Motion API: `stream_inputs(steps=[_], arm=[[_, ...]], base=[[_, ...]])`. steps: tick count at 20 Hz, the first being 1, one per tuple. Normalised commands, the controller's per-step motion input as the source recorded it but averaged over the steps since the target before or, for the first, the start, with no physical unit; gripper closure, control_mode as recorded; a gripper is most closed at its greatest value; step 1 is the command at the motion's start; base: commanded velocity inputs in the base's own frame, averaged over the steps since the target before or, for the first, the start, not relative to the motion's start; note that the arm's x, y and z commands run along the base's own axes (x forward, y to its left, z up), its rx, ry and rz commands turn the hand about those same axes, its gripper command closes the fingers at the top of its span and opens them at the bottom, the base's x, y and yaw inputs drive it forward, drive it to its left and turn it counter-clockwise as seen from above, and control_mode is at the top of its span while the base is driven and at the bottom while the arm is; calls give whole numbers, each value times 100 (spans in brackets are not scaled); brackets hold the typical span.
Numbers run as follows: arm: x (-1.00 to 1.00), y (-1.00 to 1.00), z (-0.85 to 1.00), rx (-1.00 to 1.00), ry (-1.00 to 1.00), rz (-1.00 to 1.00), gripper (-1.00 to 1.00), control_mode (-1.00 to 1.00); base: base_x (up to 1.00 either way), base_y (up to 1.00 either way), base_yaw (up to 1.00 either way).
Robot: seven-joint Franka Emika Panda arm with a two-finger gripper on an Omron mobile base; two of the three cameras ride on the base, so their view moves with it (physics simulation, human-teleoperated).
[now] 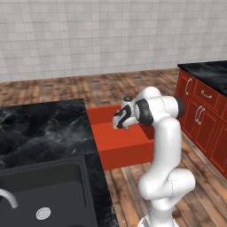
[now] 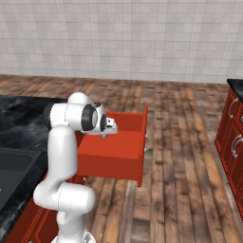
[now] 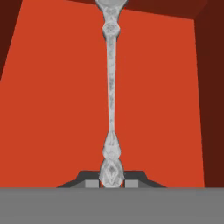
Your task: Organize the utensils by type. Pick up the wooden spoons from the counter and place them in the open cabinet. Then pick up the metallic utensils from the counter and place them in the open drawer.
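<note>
Kitchen interior, rendered: pale tiled wall (image 1: 88, 35) behind, wood-plank floor (image 2: 190, 156) below. Black marble counter (image 1: 40, 128) with white veins at the left of the left base view, with a dark sink basin (image 1: 53, 186) set into it, a round drain (image 1: 43, 213) in its floor and the curve of a silver tap (image 1: 8, 197) at the edge. Drawer (image 1: 128, 148), red, wide and shallow, pulled out from under the counter end over the floor; curved silver pull (image 2: 148, 141) on its front in the right base view. White arm bent over the drawer, its wrist and gripper (image 1: 120, 125) pointing down into the box. Gripper (image 3: 112, 181), hand view: finger tips (image 3: 89, 183) drawn nearly together, pinching the ornate end of the handle of the silver-grey metal spoon (image 3: 110, 96). Spoon's handle runs straight away from the tips, lengthwise over the plain red drawer floor (image 3: 57, 109); bowl end at the top edge of that view, near the darker far wall; whether the spoon touches the floor cannot be told. Second run of red cabinet fronts (image 1: 201, 119) with short silver pulls, topped in black marble, stands at the right, well apart from the drawer.
</note>
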Motion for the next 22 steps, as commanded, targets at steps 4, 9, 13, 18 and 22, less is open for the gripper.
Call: stream_inputs(steps=[4, 9, 13, 18, 22], arm=[[0, 0, -8, 7, 22, 0, 100, -100], [0, 0, -25, 5, 9, 0, 100, -100], [0, 0, -52, 0, 0, 0, 100, -100], [4, 0, -28, 0, 7, 0, 100, -100], [16, 0, -10, 1, 16, 0, 100, -100]], base=[[0, 0, 0], [0, 0, 0], [0, 0, 0], [0, 0, 0], [0, 0, 0]])
